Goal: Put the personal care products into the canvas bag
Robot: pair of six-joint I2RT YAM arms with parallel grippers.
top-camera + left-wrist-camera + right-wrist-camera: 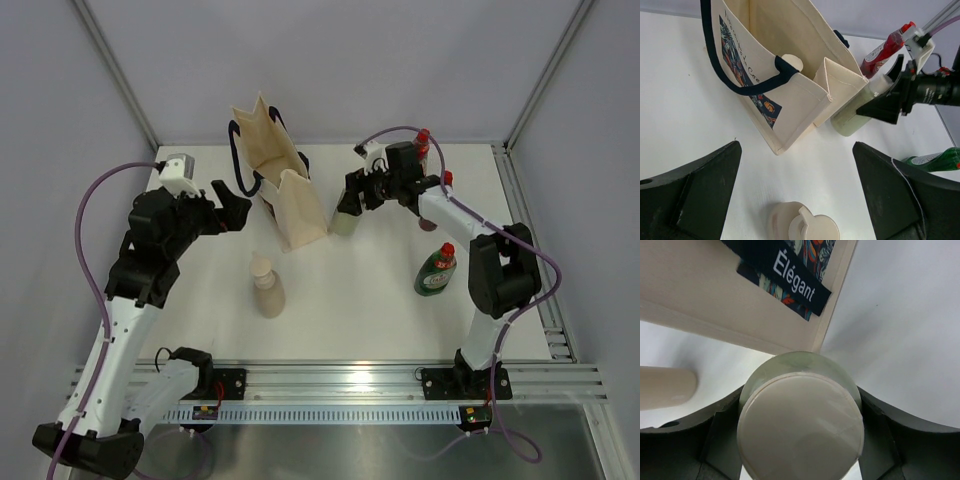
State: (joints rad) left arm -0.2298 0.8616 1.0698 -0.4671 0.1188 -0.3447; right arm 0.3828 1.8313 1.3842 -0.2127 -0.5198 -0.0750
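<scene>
Your right pincer [347, 200] is clamped on the sage-green bottle [345, 222]; the right wrist view shows it pressed in from both sides near the top. That bottle stands upright on the counter [360, 310], just beside the right side wall of the canvas bag [290, 200]. You cannot tell whether it touches the cloth.

The bag stands open-mouthed at the back middle with its navy handles [747, 92] drooping over the rim. A whitish round cap [792, 62] shows inside it. In front of the bag and apart from it, the pinkish-beige bottle [267, 290] stands upright, cap on top.

Your left pincer [232, 205] hangs wide open, holding nothing, just left of the bag near a handle.

Bare counter runs from the held bottle to the green dish-soap bottle [437, 270] on the right, and along the whole near edge. A red-capped bottle [422, 146] stands behind the right arm, near the back edge.
</scene>
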